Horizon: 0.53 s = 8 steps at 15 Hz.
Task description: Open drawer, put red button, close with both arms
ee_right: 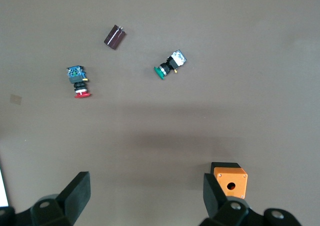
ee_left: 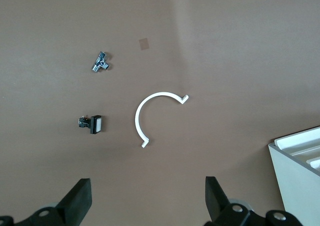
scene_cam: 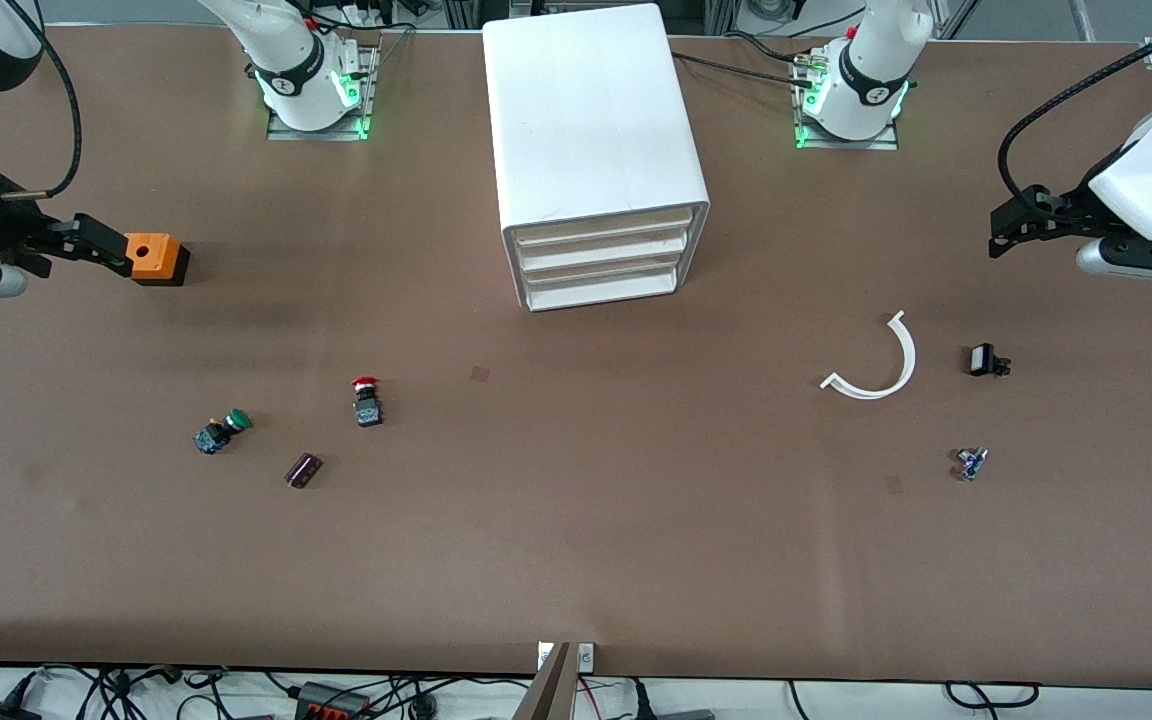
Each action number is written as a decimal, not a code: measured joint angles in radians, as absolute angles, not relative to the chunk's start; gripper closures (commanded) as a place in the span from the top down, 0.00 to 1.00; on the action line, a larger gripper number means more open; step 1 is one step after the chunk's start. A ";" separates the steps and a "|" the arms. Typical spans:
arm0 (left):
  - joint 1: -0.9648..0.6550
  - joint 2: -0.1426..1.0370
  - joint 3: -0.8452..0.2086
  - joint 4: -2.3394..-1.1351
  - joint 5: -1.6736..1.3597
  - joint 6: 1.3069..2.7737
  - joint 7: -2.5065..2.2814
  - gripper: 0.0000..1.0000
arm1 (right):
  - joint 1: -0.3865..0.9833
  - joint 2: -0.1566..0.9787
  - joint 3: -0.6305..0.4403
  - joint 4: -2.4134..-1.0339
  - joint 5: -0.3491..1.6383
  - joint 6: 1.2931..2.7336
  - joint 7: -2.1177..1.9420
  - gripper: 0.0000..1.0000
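We have yet to begin: the drawer unit (scene_cam: 596,160) is closed, and the red button (scene_cam: 367,398) lies on the tabletop (scene_cam: 576,540) at its 7 o'clock. Left end effector (scene_cam: 1021,222) and right end effector (scene_cam: 86,245) hover wide, empty.

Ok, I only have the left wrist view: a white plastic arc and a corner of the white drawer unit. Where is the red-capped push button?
Observer: The red button lies toward the right arm's end of the table, nearer the front camera than the white three-drawer cabinet.
Operator: Any drawer pulled out?
Observer: No, all three fronts sit flush.
Operator: And the right gripper?
Observer: The right gripper is open, holds nothing, and is beside the orange box with a hole.
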State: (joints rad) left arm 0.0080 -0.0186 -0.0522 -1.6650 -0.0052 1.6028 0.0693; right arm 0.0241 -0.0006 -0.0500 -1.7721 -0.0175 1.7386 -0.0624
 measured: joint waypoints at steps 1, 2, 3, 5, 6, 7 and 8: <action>0.008 -0.019 -0.053 -1.665 -0.005 1.590 0.069 1.00 | 0.036 0.007 -0.049 -1.772 -0.017 1.739 -0.065 1.00; 0.007 -0.018 -0.053 -1.663 -0.006 1.567 0.069 1.00 | 0.052 0.015 -0.048 -1.772 -0.017 1.740 -0.065 1.00; 0.007 -0.015 -0.054 -1.658 -0.007 1.536 0.069 1.00 | 0.067 0.025 -0.046 -1.772 -0.017 1.743 -0.065 1.00; 0.007 0.000 -0.054 -1.643 -0.038 1.469 0.069 1.00 | 0.091 0.057 -0.044 -1.769 -0.015 1.760 -0.065 1.00; 0.008 0.009 -0.054 -1.639 -0.070 1.440 0.069 1.00 | 0.107 0.080 -0.043 -1.765 -0.012 1.770 -0.065 1.00; 0.007 0.020 -0.054 -1.636 -0.103 1.408 0.069 1.00 | 0.129 0.108 -0.042 -1.756 -0.009 1.781 -0.065 1.00; 0.006 0.033 -0.055 -1.635 -0.130 1.373 0.070 1.00 | 0.153 0.137 -0.041 -1.744 -0.008 1.795 -0.065 1.00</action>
